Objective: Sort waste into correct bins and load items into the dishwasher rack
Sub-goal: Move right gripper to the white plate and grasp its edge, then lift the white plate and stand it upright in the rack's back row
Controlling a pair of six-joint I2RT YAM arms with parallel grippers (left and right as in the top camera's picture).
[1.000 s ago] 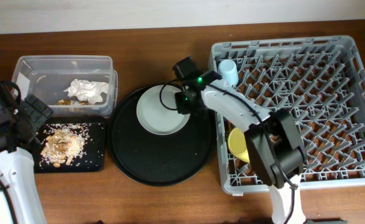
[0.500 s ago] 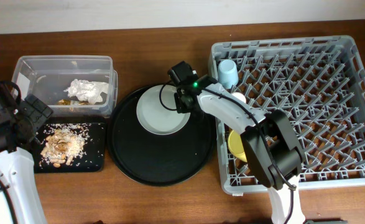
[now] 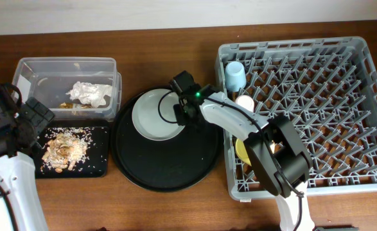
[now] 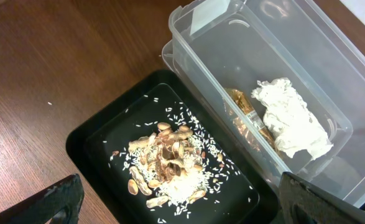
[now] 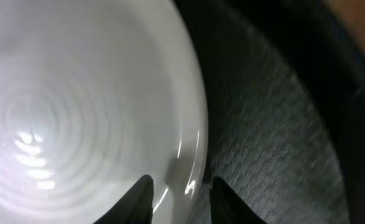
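The pale grey-green plate (image 3: pixel 151 115) lies on the large round black tray (image 3: pixel 169 168). My right gripper (image 3: pixel 183 110) is at the plate's right rim; in the right wrist view its fingers (image 5: pixel 181 190) straddle the rim of the plate (image 5: pixel 76 93) and are not yet closed on it. My left gripper (image 4: pixel 182 208) is open and empty above the shallow black tray (image 4: pixel 89 140) of food scraps (image 4: pixel 170 162). The napkin (image 4: pixel 291 124) and the gold-brown wrapper (image 4: pixel 244 109) lie in the clear tub (image 4: pixel 188 59). The chopsticks are out of view.
The grey rack (image 3: pixel 342 83) at the right holds the light-blue cup (image 3: pixel 234 76), a small white object and the yellow bowl (image 3: pixel 245 149). The tub (image 3: pixel 27 70) and black tray (image 3: pixel 95 168) stand at the left beside the round tray.
My right gripper has moved left, and the plate has slid left with it across the round tray. The left arm has not moved.
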